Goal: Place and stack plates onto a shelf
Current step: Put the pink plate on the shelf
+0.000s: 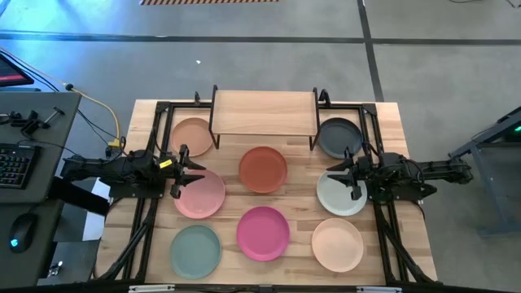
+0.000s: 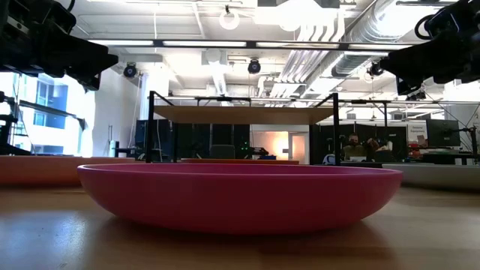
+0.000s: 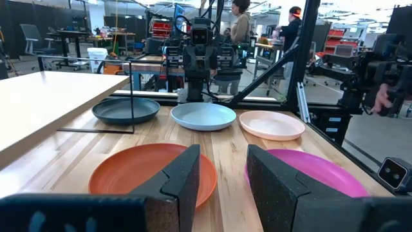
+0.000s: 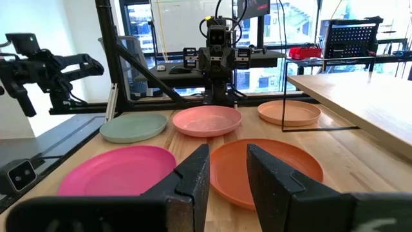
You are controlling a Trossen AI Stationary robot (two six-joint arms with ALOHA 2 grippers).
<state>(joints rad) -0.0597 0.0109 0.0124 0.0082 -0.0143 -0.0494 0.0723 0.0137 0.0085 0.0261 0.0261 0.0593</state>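
Several round plates lie flat on the wooden table. Peach [image 1: 193, 136], terracotta [image 1: 263, 168] and dark grey [image 1: 339, 137] sit nearest the shelf [image 1: 263, 112]. Light pink [image 1: 199, 194] and pale grey-white [image 1: 341, 194] lie in the middle row. Sage green [image 1: 195, 250], magenta [image 1: 263, 232] and cream [image 1: 337, 243] lie near the front edge. The shelf top is bare. My left gripper [image 1: 186, 171] hovers open above the light pink plate's far rim. My right gripper [image 1: 342, 174] hovers open above the grey-white plate's far rim. Both point toward the table's middle.
A black frame [image 1: 159, 110] borders the table's left, right and far sides. A desk with a keyboard [image 1: 11, 161] and a mouse [image 1: 22, 231] stands off the left edge. People [image 3: 241, 19] stand in the room beyond the right arm. The magenta plate [image 2: 240, 195] fills the low view.
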